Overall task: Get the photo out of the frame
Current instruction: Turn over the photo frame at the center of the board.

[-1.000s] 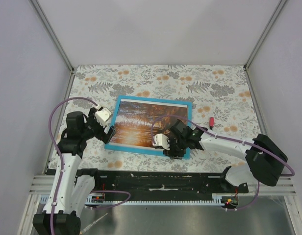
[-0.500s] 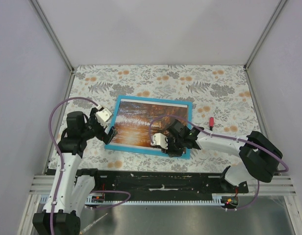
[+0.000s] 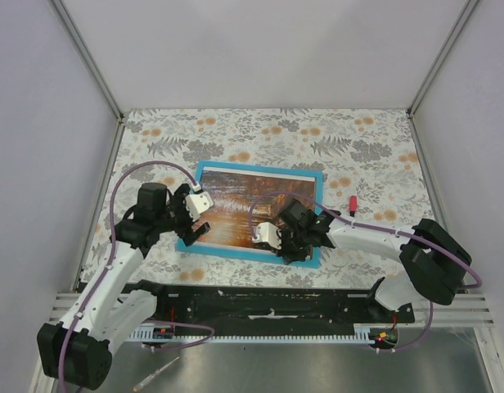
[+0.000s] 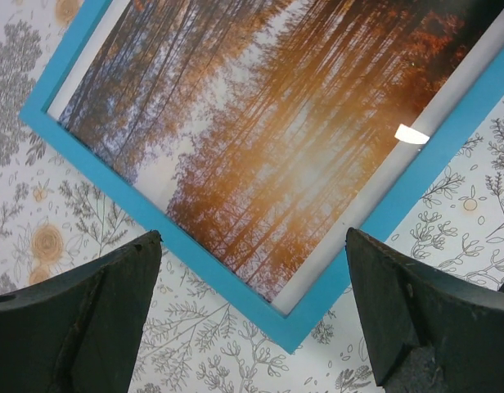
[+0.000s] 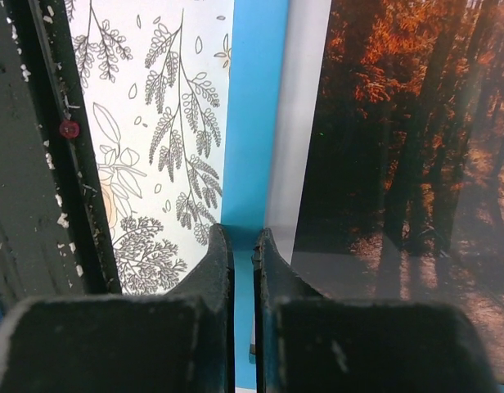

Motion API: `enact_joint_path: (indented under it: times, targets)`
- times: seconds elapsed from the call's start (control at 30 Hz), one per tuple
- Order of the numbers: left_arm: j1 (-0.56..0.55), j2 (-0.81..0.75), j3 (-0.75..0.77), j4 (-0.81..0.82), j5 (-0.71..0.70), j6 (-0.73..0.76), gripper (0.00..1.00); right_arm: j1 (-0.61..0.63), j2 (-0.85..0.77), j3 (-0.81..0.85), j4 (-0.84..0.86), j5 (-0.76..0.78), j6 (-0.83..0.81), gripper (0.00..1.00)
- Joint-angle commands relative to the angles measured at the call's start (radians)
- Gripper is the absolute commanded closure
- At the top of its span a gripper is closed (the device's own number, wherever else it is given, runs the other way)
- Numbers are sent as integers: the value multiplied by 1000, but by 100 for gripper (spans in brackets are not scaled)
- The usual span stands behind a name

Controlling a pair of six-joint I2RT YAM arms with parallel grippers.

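Observation:
The blue frame (image 3: pixel 204 168) lies flat on the floral table cover with the autumn forest photo (image 3: pixel 236 205) inside it. My left gripper (image 3: pixel 196 235) hovers over the frame's near-left corner (image 4: pixel 294 334). Its fingers (image 4: pixel 80 319) are spread wide open and empty, and the photo (image 4: pixel 260 139) fills the view beyond them. My right gripper (image 3: pixel 291 251) is at the frame's near edge towards the right. Its fingers (image 5: pixel 215 262) are almost together with only a slit between them, tips on the blue border (image 5: pixel 256 98) beside the photo's white edge (image 5: pixel 305 123).
A small red object (image 3: pixel 352 202) lies on the cover right of the frame. A black rail (image 3: pixel 268 299) runs along the table's near edge, close behind my right gripper in its wrist view (image 5: pixel 39 164). Grey walls enclose the left, back and right sides.
My left arm has swung right and forward, bringing its open gripper over the frame's near-left corner. My right gripper shifted slightly left early on and has since stayed put.

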Motion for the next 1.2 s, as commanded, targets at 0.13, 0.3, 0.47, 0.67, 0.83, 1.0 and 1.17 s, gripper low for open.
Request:
enact_joint_path:
  times: [0.13,0.3,0.47,0.67,0.83,1.0,1.17]
  targets:
    - [-206,-1,-17,68,-74,179,0,-53,-9,64,-90,-115,14,100]
    - [-369,5,-74,105,-178,201,0,-99,-12,89,-110,-170,14,100]
    - [-470,15,-119,144,-264,242,0,-148,-13,117,-147,-234,3,100]
    - [-587,71,-111,147,-356,299,0,-188,7,160,-194,-293,-3,100]
    - [-679,116,-125,194,-399,301,0,-211,14,169,-202,-308,-6,100]
    - [-734,117,-168,246,-450,299,0,-225,15,172,-207,-326,-3,100]
    - [-779,123,-209,299,-482,289,0,-239,21,183,-216,-351,-3,100]
